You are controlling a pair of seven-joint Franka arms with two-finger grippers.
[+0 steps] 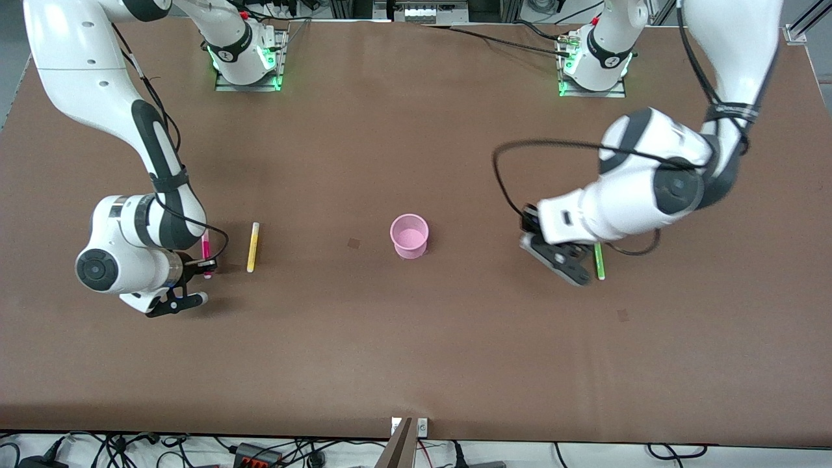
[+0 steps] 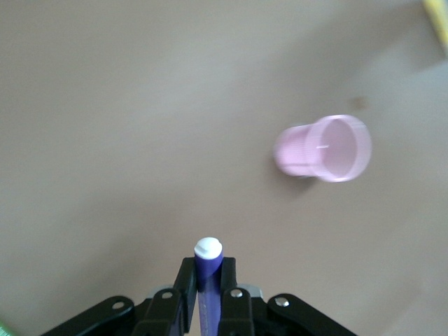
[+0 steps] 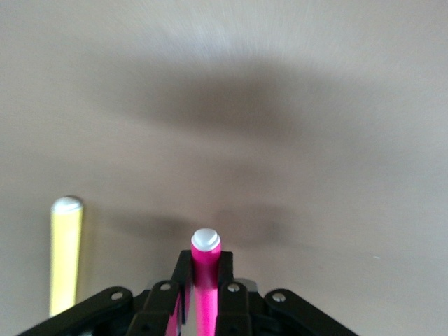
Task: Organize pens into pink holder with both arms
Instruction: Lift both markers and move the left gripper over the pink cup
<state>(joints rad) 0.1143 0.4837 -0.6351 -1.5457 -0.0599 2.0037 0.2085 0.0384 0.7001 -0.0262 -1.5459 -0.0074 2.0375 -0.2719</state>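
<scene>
Left gripper [image 2: 208,294] grips blue-purple pen [image 2: 208,269]

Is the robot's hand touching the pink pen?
Touching. The right wrist view shows the right gripper with its fingers pressed against both sides of the magenta pen.

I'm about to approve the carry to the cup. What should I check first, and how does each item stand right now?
1. Left claw shut on the blue pen: ok.
2. Right claw shut on the magenta pen: ok.
3. Cup upright, mouth open: ok.
4. Cup holds no pens: ok.
5. Yellow pen and green pen lying on the table, away from the cup: ok.
6. Whether both pens are off the table: cannot tell.
</scene>
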